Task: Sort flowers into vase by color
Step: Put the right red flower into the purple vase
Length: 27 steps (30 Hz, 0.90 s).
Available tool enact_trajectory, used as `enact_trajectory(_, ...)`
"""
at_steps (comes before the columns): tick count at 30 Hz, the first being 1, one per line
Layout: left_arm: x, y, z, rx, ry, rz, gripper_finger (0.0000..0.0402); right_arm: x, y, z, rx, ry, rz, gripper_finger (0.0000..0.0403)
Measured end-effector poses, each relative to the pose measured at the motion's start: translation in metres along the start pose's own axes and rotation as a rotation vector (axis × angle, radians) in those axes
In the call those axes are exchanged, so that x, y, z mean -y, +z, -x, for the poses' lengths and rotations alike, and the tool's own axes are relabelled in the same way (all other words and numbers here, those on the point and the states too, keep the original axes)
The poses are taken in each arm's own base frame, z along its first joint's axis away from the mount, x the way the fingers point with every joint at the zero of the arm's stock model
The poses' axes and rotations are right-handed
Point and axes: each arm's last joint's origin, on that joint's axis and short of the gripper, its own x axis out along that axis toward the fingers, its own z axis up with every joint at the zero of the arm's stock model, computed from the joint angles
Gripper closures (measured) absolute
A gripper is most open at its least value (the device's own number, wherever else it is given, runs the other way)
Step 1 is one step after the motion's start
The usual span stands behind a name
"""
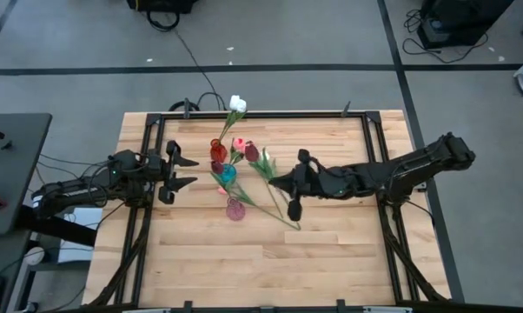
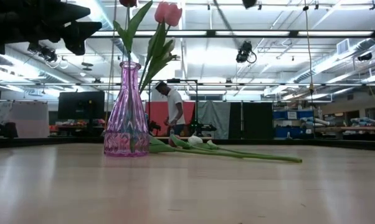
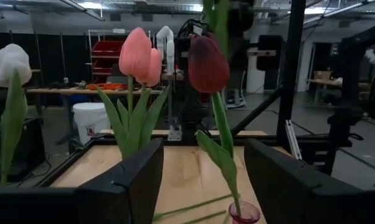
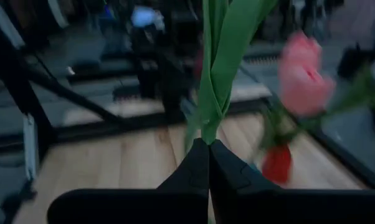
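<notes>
While pinched shut, right tool [image 4: 208, 155] grips smooth green stem [image 4: 217, 68].

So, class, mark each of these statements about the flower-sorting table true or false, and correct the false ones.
1. The right claw is shut on a green stem. True.
2. The left claw holds a white tulip. False: it is open and empty.
3. The pink vase stands upright. True.
4. All tulips are already in vases. False: some loose tulips lie on the table.
</notes>
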Motion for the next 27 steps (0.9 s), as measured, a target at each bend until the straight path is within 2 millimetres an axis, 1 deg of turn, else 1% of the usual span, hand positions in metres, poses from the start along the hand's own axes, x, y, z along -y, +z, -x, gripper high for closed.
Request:
enact_trajectory(4, 0.000, 0.001, 0.000, 0.006, 0.000, -0.001, 0.0172, -0.008, 0.001, -0.016, 0.108, 0.017, 0.040, 0.0397)
enact_trajectory(7, 0.000, 0.001, 0.000, 0.008, 0.004, 0.002, 0.0172, -0.014, -0.004, -0.030, 0.155, 0.018, 0.070, 0.0397)
enact_trajectory(10, 0.000, 0.001, 0.000, 0.012, 0.006, 0.007, 0.0172, -0.017, -0.008, -0.039, 0.189, 0.017, 0.097, 0.0397)
enact_trajectory(14, 0.000, 0.002, 0.000, 0.026, 0.005, 0.020, 0.0172, -0.020, -0.008, -0.043, 0.237, 0.021, 0.110, 0.0397)
enact_trajectory(20, 0.000, 0.003, 0.000, 0.026, 0.006, 0.021, 0.0172, -0.025, -0.005, -0.044, 0.311, 0.030, 0.132, 0.0397)
enact_trajectory(27, 0.000, 0.002, 0.000, 0.026, 0.009, 0.040, 0.0172, -0.031, -0.013, -0.056, 0.348, 0.044, 0.167, 0.0397)
